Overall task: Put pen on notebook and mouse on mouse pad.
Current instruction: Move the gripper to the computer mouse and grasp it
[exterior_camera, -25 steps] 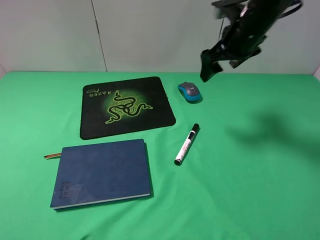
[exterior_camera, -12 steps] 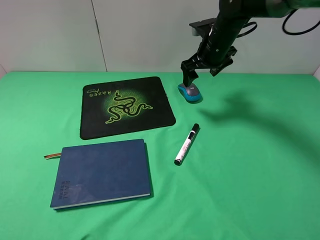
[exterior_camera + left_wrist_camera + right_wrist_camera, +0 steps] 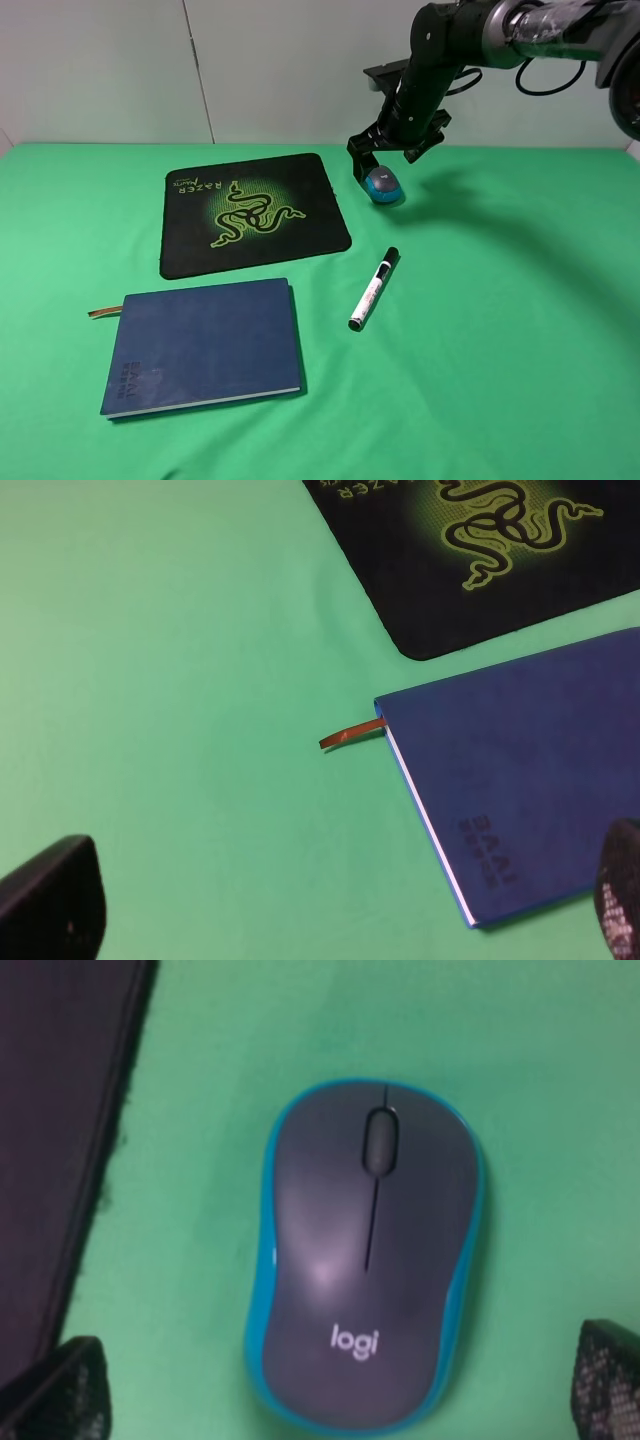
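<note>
Right now the right tool (image 3: pixel 383 160) is hanging low over the mouse (image 3: pixel 365 1260), its jaws spread wide and gripping nothing; in the right wrist view the two fingertips are sitting well out on either side of the mouse, clear of its blue sides. The mouse is resting on the green surface (image 3: pixel 500 350), just beside the far right corner of the mouse pad (image 3: pixel 255 212) and not on it. The pen (image 3: pixel 372 289) is lying flat on the surface, black cap pointing toward the mouse, a little to the right of the notebook (image 3: pixel 205 345) and not touching it. The notebook is lying closed in front of the mouse pad, with its tan ribbon (image 3: pixel 350 735) sticking out at one corner. The left tool (image 3: pixel 335 905) is hovering above the surface near that corner, jaws released and empty.
</note>
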Motion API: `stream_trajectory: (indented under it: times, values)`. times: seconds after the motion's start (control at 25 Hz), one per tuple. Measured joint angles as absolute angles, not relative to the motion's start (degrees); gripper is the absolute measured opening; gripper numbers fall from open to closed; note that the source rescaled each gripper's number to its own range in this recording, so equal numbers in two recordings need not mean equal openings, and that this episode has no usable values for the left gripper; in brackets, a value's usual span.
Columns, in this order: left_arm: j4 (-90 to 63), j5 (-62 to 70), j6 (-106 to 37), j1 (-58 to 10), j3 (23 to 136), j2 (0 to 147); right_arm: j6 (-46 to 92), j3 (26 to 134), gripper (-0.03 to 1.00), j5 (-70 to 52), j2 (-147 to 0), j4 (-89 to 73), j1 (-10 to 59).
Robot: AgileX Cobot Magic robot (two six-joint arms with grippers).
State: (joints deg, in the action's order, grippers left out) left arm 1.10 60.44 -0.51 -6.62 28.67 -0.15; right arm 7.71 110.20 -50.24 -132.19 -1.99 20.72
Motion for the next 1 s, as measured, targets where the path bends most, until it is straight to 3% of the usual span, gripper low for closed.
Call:
stream_trajectory:
  times: [0.8, 0.88, 1.0]
  values:
    - [1.1, 60.4, -0.5, -6.6, 28.7, -0.2, 7.1, 110.4, 1.0, -44.2, -137.3, 0.7, 20.7]
    - [1.1, 60.4, -0.5, -6.6, 28.7, -0.2, 7.1, 110.4, 0.93, -44.2, -137.4, 1.0, 20.7]
    - [1.1, 60.4, -0.5, -6.6, 28.7, -0.2, 7.1, 110.4, 0.68, -44.2, -137.4, 1.4, 20.7]
